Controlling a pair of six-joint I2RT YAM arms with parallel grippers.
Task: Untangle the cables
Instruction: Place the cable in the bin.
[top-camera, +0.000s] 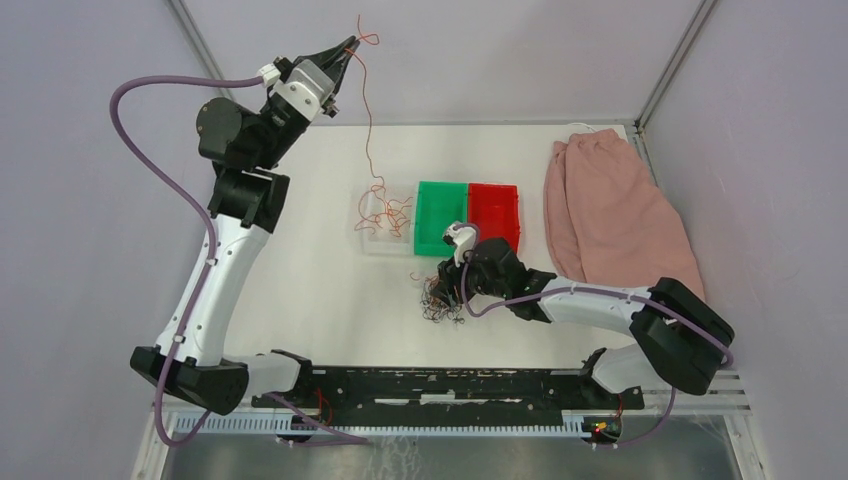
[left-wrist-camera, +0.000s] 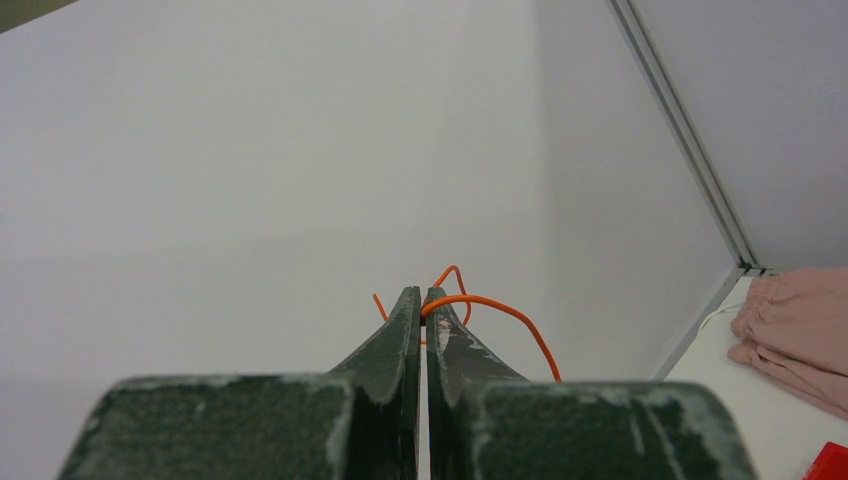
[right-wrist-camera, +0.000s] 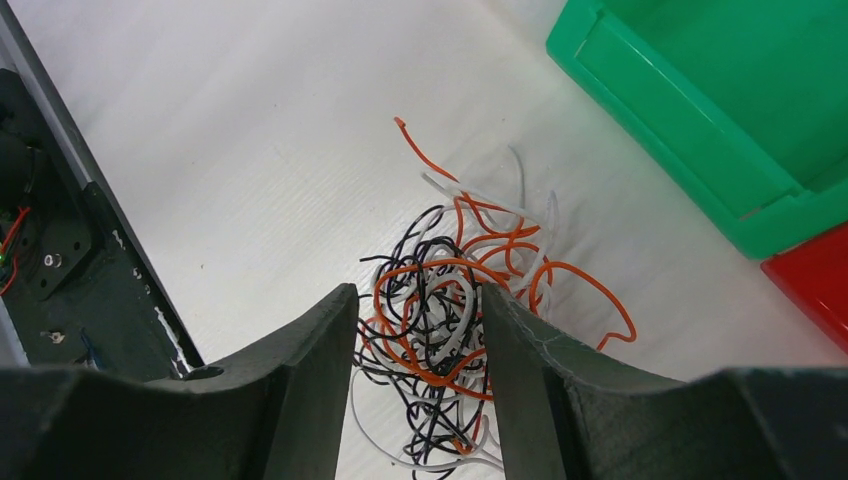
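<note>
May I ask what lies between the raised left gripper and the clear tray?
One thin orange wire, pinched in the shut left gripper, runs down to the clear tray; nothing else lies there. The top view shows it.

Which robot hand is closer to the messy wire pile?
Right. The right gripper hangs just over the pile, straddling it; the left gripper is far away, raised, pinching one orange wire.

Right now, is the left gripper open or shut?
The left gripper is shut: its fingers meet at the tips, pinching an orange wire that hangs down toward the clear tray.
</note>
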